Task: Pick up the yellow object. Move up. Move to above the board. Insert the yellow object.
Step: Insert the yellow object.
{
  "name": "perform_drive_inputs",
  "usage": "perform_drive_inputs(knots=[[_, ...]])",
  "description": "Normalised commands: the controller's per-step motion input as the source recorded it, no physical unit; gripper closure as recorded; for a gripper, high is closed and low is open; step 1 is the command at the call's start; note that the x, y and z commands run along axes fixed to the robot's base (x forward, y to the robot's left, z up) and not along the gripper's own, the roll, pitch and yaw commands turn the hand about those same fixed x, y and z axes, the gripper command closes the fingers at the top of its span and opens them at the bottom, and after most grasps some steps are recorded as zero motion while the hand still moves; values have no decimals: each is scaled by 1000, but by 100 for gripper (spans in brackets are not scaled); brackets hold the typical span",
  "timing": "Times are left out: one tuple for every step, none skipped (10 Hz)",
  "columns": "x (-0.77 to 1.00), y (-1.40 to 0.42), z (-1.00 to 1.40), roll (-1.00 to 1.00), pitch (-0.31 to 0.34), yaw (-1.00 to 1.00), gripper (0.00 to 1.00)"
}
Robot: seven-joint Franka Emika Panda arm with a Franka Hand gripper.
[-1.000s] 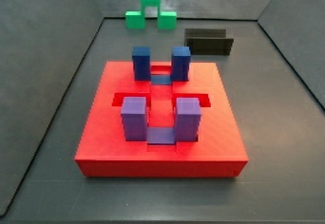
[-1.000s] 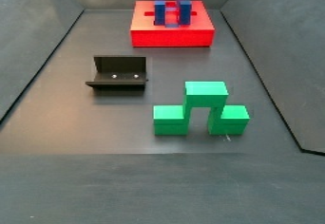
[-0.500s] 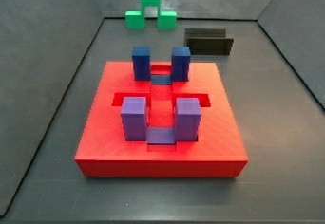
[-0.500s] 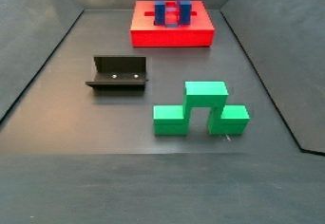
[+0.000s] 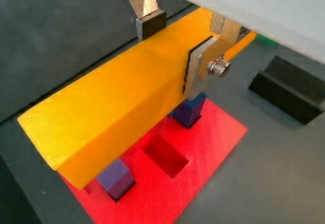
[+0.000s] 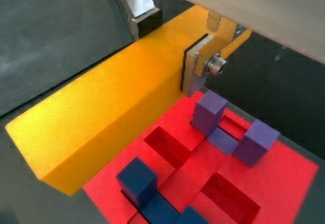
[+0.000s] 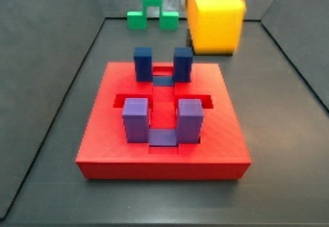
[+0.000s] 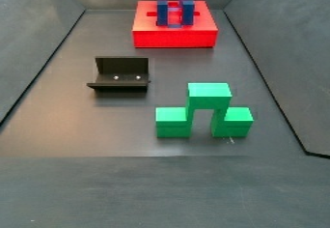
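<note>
Yellow bar (image 5: 121, 100) is gripped near its middle between the pincer (image 5: 178, 40) fingers in both wrist views (image 6: 114, 114); silver finger plates (image 5: 203, 62) press flat on its two long sides, so the pincer is closed onto the bar. Bar hangs in the air above the red board (image 5: 191, 161), not touching it. In a side view the bar (image 7: 215, 16) shows at the top of the frame, over the far right part of the board (image 7: 161, 139), hiding the area behind it; the pincer itself is not visible there. In the other fixed view neither bar nor pincer is in frame.

Board lies flat on the dark floor (image 8: 77, 174), with recessed slots (image 6: 172, 147) and upright posts: two dark blue posts (image 7: 162, 63) at its far side, two purple posts (image 7: 164, 119) nearer. Wrist view shows purple posts (image 6: 235, 128) right below the bar.

Black fixture (image 8: 119, 74) stands well apart from the board; green blocks (image 8: 203, 110) sit near the fixture, also on the floor.
</note>
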Motion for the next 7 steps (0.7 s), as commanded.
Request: perform_drive_inputs(knots=[[0, -291, -554, 286, 36, -97, 100], [0, -289, -629, 301, 26, -137, 100], [-6, -289, -651, 274, 0, -154, 100], [-57, -214, -571, 207, 0, -131, 100], [-174, -80, -486, 147, 1, -171, 100], [-166, 0, -329, 83, 24, -240, 100], [-214, 217, -140, 0, 30, -323, 100]])
